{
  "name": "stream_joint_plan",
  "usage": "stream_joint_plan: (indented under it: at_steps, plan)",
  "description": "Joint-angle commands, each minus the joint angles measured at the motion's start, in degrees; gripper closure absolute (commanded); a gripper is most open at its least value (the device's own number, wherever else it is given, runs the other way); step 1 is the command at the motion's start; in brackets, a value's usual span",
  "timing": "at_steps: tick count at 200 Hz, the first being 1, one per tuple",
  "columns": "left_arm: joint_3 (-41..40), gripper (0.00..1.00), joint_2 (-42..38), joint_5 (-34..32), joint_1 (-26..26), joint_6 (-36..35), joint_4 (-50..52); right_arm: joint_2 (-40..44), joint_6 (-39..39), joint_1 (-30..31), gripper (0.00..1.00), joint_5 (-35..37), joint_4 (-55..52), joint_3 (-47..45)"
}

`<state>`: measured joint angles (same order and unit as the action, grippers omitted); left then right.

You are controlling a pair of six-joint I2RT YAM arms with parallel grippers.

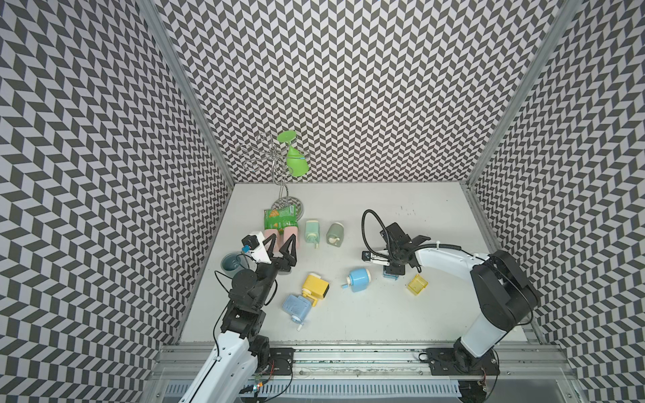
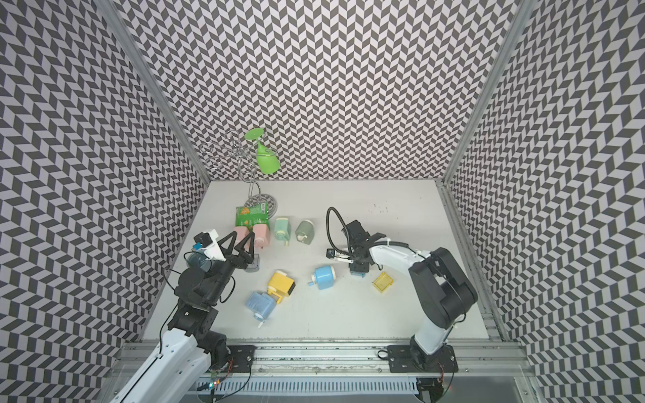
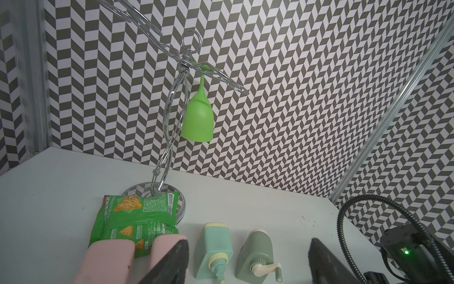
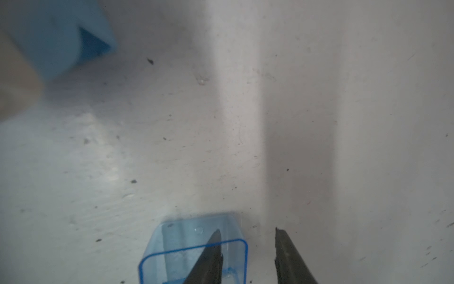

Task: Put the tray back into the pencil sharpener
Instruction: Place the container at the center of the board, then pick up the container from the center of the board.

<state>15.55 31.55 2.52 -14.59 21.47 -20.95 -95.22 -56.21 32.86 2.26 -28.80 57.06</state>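
Tabletop (image 1: pixel 384 321): blue sharpener (image 1: pixel 359 279) near blue tray (image 4: pixel 172 236)

Arms (image 1: pixel 227 352): white shells, blk joints & cables, blk L hand (image 1: pixel 283 237).

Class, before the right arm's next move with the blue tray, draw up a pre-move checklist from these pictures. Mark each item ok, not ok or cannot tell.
1. The right gripper straddles one wall of the blue tray: ok.
2. Jaws shut on that wall: not ok, they stand apart.
3. Tray lined up with the blue sharpener: not ok, they lie apart.
4. Sharpener slot empty: cannot tell, blurred in the right wrist view.
5. The left gripper out of the way: ok, open near the pink sharpeners.
6. The yellow tray apart from the blue tray: ok.
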Motion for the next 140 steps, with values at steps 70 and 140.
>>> stream_joint_plan:
  at_steps: [70, 140]
  plan:
    - [5.58, 0.22, 4.54, 6.09, -1.62, -6.23, 6.93, 33.65, 43.77, 1.16, 0.54, -4.05, 30.84, -14.66]
    - [7.77, 0.26, 5.61, 11.04, -3.07, 3.34, 11.8, 36.23, 74.88, 0.3, 0.49, 12.95, 10.35, -12.18]
